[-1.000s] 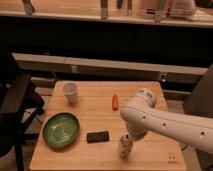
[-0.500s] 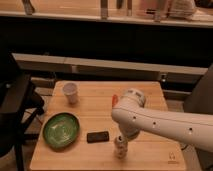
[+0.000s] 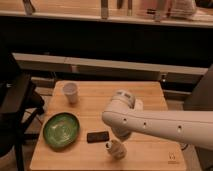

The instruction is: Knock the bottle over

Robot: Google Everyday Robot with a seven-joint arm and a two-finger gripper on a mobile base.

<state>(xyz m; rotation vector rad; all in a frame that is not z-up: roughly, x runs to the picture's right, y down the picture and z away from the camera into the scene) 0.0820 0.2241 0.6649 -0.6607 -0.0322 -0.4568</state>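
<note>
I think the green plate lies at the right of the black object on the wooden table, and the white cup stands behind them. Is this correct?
Not quite. In the camera view the green plate lies to the left of the black object, not the right. The white cup does stand behind them on the wooden table. The gripper is beside the bottle, near the front edge.

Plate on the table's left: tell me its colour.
Green plate, camera view; the gripper is at the bottle.
</note>
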